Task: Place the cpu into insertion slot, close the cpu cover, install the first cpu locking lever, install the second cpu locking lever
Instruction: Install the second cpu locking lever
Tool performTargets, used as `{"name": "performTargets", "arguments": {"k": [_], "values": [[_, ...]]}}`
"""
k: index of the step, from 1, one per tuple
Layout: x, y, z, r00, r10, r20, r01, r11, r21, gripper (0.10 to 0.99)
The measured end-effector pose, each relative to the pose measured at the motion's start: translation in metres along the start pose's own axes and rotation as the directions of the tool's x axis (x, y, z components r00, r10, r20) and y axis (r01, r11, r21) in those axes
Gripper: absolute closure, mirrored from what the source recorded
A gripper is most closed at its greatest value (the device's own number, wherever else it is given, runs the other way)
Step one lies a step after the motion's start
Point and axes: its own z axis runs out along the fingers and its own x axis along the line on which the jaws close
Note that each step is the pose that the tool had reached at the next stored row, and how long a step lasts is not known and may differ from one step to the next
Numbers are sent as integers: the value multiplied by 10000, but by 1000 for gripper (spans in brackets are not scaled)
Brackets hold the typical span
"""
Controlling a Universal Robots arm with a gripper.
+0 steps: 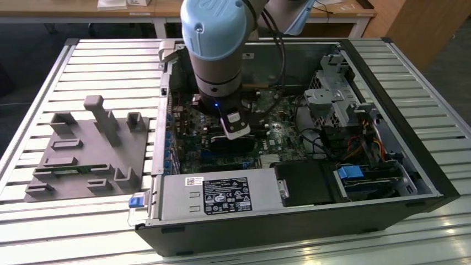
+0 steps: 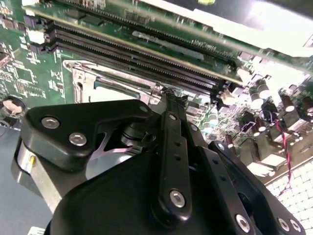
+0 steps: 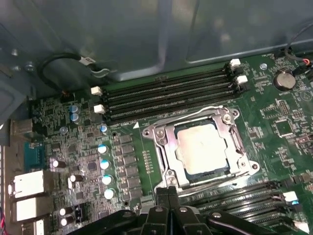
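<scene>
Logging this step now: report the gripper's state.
Gripper: fingers pressed together, shut on nothing, tips at the edge of the cpu cover, which is down over the cpu.

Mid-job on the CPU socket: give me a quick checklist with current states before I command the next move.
1. cpu seated in the insertion slot: ok, its pale top lies flat and square inside the frame in the first wrist view.
2. cpu cover closed over the chip: ok, the silvery frame lies flat around it.
3. Locking levers latched: cannot tell, the wire along the memory-slot side lies low, but its hook is unclear.
4. gripper position: ok, fingertips sit at the socket's edge, opposite that wire.
5. Gripper empty: ok, shut on nothing.
6. Arm clear of the case walls: ok in the exterior view.
</scene>
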Motion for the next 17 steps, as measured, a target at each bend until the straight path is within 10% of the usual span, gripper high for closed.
{"name": "performTargets", "arguments": {"k": [17], "values": [[22, 21, 111, 10000, 1, 0, -1, 10000, 6, 984]]}}
